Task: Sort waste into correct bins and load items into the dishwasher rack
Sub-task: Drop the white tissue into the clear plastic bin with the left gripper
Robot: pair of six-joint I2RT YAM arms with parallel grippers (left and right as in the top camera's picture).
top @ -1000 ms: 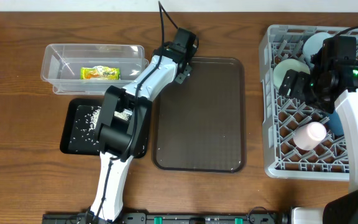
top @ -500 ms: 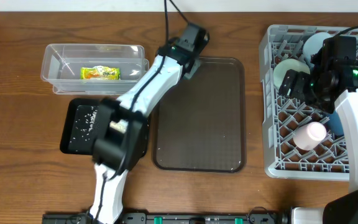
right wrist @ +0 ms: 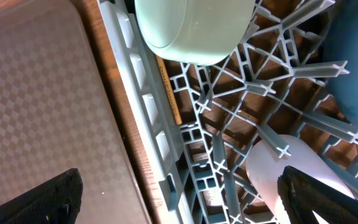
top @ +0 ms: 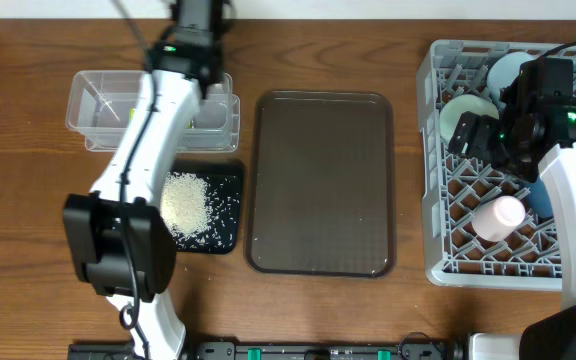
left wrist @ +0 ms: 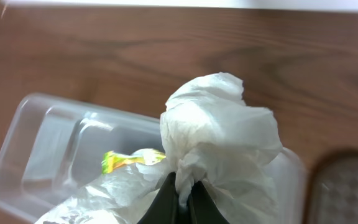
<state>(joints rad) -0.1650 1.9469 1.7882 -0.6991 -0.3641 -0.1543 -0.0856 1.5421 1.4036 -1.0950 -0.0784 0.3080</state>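
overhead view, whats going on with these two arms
The left hand is shut on the napkin, holding it over the tub, where the wrapper lies. The rice sits in the black tray. The right hand hangs open over the rack, which holds the mint bowl and pink cup, among others.

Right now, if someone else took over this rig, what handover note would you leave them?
Left gripper: shut on the napkin, holding it above the clear tub.
Right gripper: open, holding nothing, over the rack.
Done: rice is in the black tray and the wrapper is in the tub. The mint bowl, light-blue bowl, dark-blue bowl and pink cup are in the rack.
Left: release the napkin into the tub, probably the last step.
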